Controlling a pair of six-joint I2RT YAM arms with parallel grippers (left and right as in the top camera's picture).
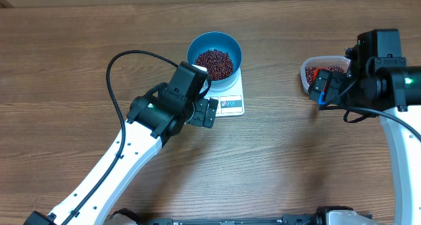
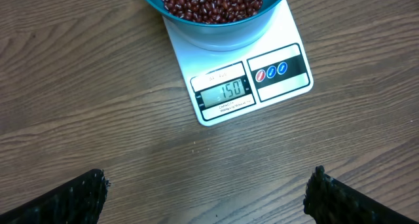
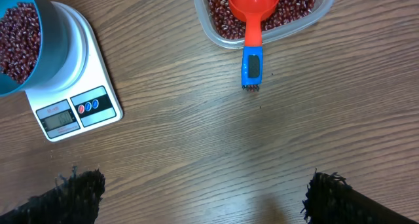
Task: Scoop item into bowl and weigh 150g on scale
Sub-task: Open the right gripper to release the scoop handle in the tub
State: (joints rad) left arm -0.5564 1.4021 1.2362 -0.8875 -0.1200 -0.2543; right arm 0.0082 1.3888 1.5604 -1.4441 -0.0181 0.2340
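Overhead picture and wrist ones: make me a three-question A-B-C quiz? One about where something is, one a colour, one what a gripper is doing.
1. Where is the blue bowl, compared with the scale? A beside it B on it C under it
2. What colour is the cup of the scoop? A red B green C yellow
3. The right gripper is: A shut on the scoop B shut on the bowl C open, holding nothing
Answers: B, the bowl sits on top of the scale; A, the cup is bright red; C, its jaws stand wide apart.

Open table (image 3: 209, 152) lies between scale (image 3: 78, 109) and tub (image 3: 219, 39); scoop handle (image 3: 253, 63) (blue-tipped) overhangs the tub's rim.
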